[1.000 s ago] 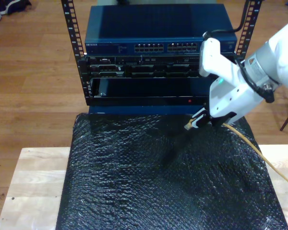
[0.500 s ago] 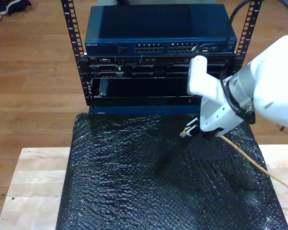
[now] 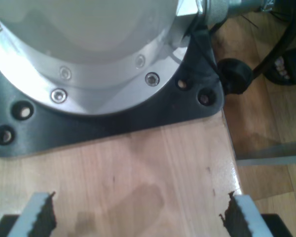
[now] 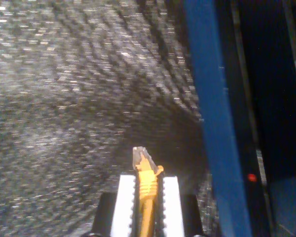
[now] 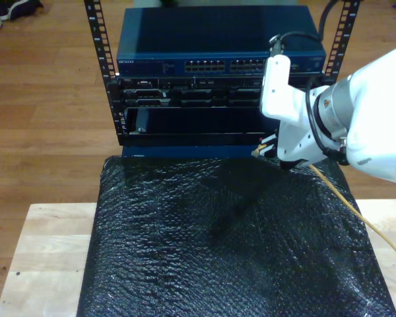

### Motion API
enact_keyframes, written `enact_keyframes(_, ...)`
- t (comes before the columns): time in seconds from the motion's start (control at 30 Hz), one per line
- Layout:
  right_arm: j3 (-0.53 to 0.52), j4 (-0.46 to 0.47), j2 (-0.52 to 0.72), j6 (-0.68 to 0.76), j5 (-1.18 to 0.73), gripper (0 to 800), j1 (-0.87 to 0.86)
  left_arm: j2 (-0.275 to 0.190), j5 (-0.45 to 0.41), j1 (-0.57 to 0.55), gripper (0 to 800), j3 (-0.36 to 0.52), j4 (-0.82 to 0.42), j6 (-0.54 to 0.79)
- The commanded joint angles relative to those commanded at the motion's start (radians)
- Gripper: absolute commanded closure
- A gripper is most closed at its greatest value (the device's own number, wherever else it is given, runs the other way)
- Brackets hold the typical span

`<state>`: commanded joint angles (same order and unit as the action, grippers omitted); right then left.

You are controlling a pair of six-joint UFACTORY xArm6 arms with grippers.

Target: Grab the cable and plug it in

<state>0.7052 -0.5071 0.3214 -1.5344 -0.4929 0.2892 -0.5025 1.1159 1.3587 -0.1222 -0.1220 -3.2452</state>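
The cable [image 5: 346,198] is a thin orange-yellow cord that runs from the exterior view's right edge up to my second gripper [image 5: 269,148]. My second gripper [image 4: 147,186] is shut on the cable's orange boot [image 4: 147,180], and the clear plug [image 4: 140,155] sticks out past the fingertips. The plug [image 5: 257,151] hangs just in front of the rack's lower blue front edge [image 4: 212,123], near a small red light [image 4: 251,177]. My first gripper [image 3: 138,219] is open above a wooden tabletop [image 3: 138,168], with nothing between its toothed fingers [image 3: 39,212].
A black rack holds a blue network switch [image 5: 218,65] with two rows of ports, and darker units below it. A black bubble-wrap mat [image 5: 218,238] covers the table in front. An arm's round silver base on a black plate [image 3: 113,118] sits just ahead of my first gripper.
My second gripper has carried the plug up off the mat and closer to the rack's front. The cable trails behind it.
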Motion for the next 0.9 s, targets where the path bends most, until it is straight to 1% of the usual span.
enact_keyframes(0.23, 0.025, 0.011, -0.041, -0.002, 0.129, 800, 0.0, 0.002, 0.0, 0.0, 0, 0.0, 0.0, 0.0)
enact_keyframes(0.4, 0.028, 0.044, -0.046, 0.002, 0.149, 800, -0.002, 0.0, 0.0, 0.0, 0, 0.0, 0.0, 0.0)
enact_keyframes(0.53, 0.023, 0.048, -0.057, 0.0, 0.196, 800, -0.006, 0.0, 0.0, 0.0, 0, 0.0, 0.0, 0.0)
enact_keyframes(0.7, 0.014, 0.107, -0.092, 0.002, 0.301, 800, -0.008, 0.0, 0.0, 0.0, 0, 0.0, 0.0, 0.0)
enact_keyframes(0.9, 0.015, 0.123, -0.098, -0.002, 0.33, 800, -0.009, 0.0, 0.0, 0.0, 0, 0.002, 0.0, 0.0)
